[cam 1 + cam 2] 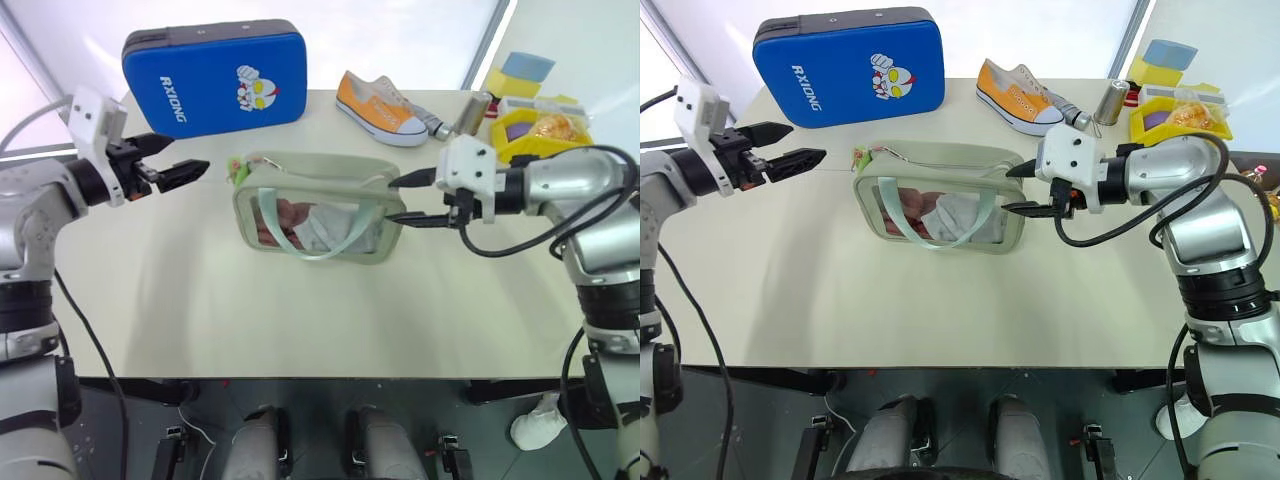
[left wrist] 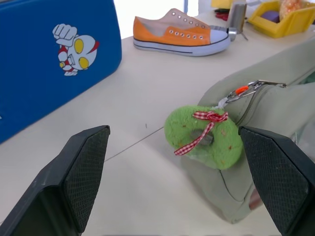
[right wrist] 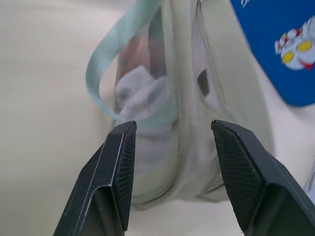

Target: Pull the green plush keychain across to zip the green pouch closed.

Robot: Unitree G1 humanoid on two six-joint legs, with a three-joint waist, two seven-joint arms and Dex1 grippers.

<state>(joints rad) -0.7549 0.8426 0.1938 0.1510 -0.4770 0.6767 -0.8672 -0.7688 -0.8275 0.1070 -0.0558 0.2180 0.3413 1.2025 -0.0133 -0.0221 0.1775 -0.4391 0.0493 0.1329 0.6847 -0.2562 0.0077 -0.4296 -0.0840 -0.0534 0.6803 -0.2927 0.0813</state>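
Approaching the green plush keychain (image 2: 204,135) with both grippers' fingers spread, nothing pinched.
Should the left gripper (image 1: 172,161) close early, the green pouch (image 1: 318,205), not yet gripped by the right gripper (image 1: 410,199), could be dragged.

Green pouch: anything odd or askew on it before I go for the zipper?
Nothing damaged or spilled. The green pouch lies flat on the table, its mint strap looped loosely over the clear window. The green plush keychain hangs off its end, free of the left gripper.
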